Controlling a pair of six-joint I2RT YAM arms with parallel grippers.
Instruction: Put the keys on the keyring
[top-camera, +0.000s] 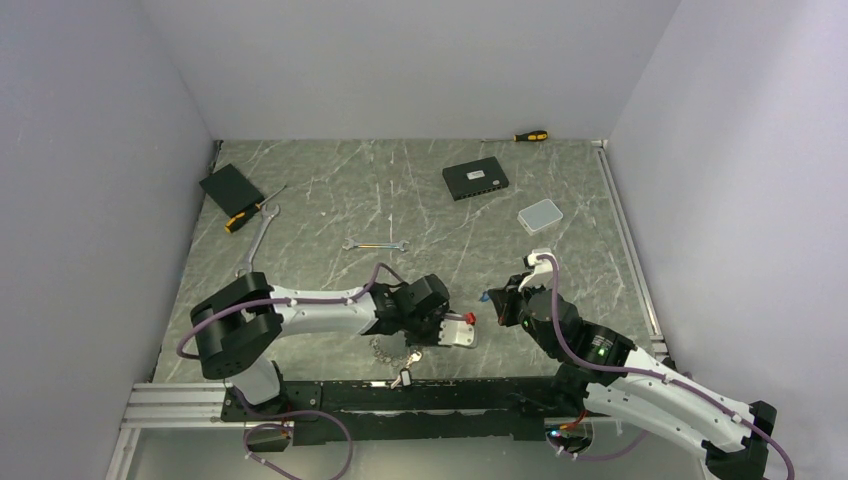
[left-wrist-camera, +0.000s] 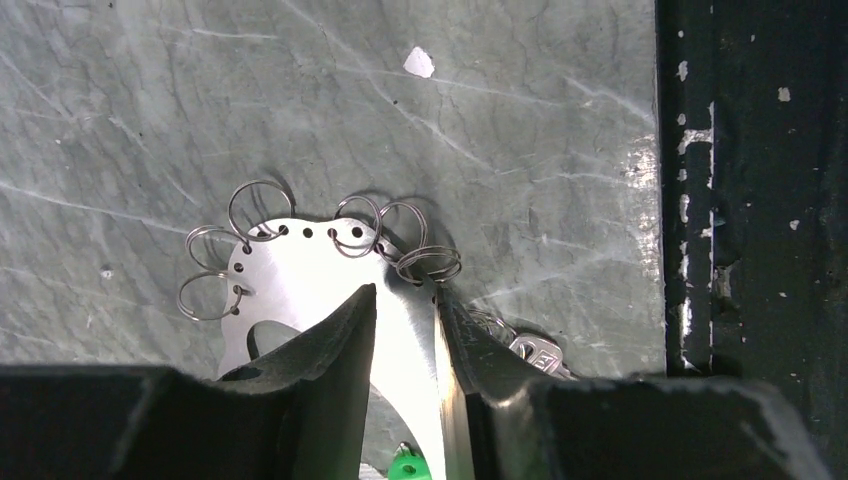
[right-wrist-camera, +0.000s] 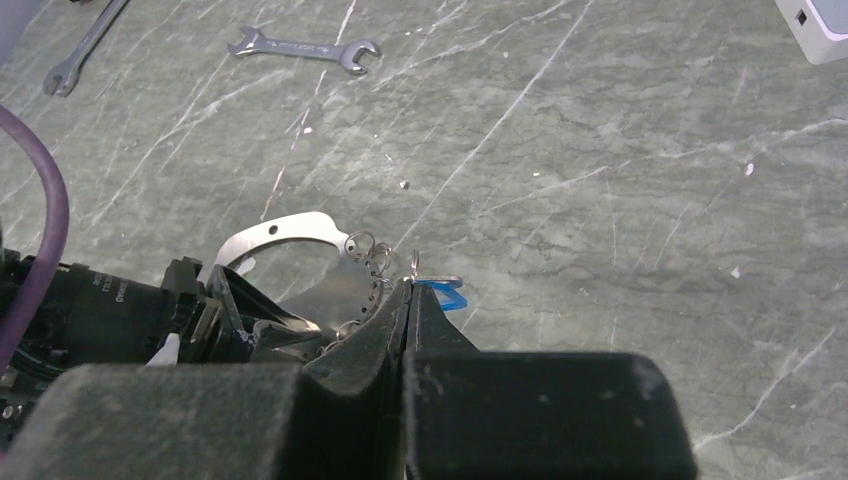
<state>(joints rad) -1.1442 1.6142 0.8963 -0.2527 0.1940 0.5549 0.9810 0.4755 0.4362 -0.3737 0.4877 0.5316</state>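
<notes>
The left fingers (left-wrist-camera: 330, 340) are still part open around the keyring (left-wrist-camera: 300, 270), a flat silvery piece with a row of holes along its curved rim, with a finger on either side just above the tabletop (left-wrist-camera: 150, 100). Small split rings (left-wrist-camera: 255, 205) hang through several of the holes. A silver key (left-wrist-camera: 535, 352) lies just beside the right-hand finger near the black rail (left-wrist-camera: 750, 200), and a green tag (left-wrist-camera: 404, 467) peeks out at the bottom edge between the fingers.

The right fingers (right-wrist-camera: 370, 340) are pressed together with hardly any gap, pinching a blue-tagged key (right-wrist-camera: 445, 293). Only the blue tag and a small ring show past the tips, so the blade seems to be hidden between them. That key is held up well apart from the keyring. A spanner (right-wrist-camera: 300, 47) lies well apart on the tabletop
</notes>
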